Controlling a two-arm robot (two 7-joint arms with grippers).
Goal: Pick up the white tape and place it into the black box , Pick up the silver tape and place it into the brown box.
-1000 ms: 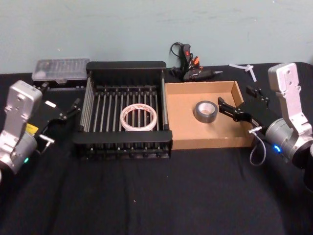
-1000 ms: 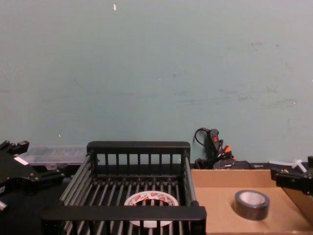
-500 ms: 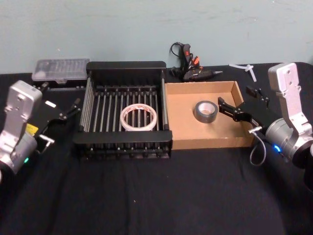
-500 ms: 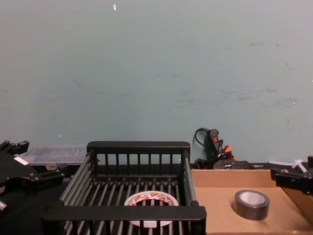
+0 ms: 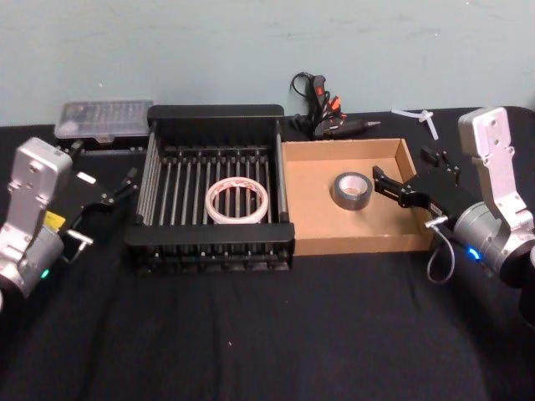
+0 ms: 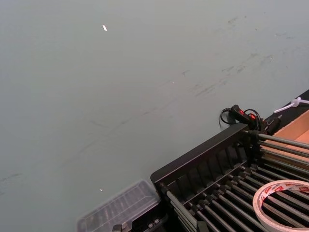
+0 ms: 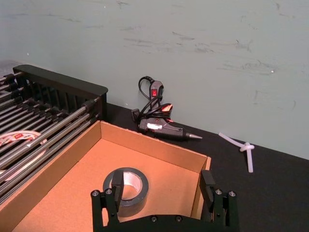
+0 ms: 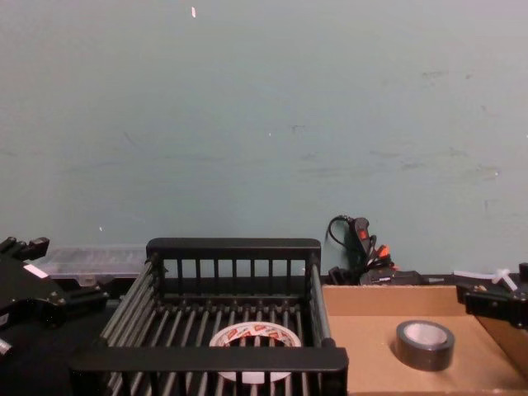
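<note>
The white tape [image 5: 237,200] lies flat on the slatted floor of the black box [image 5: 216,111], and shows again from the chest [image 8: 254,337] and the left wrist [image 6: 285,203]. Inside the brown box [image 5: 351,243] the silver tape [image 5: 352,190] rests on its side face. My right gripper [image 5: 410,171] is open at the brown box's right wall, just right of the silver tape [image 7: 142,191], holding nothing. From its own wrist camera, the right gripper [image 7: 161,186] is spread wide over that wall. My left gripper [image 5: 104,171] is open and holds nothing, left of the black box.
A glue gun [image 5: 322,109] with a coiled cord lies behind the two boxes by the wall. A clear plastic case [image 5: 104,119] sits at the back left. A white plastic piece [image 5: 418,117] lies at the back right. Black cloth covers the table.
</note>
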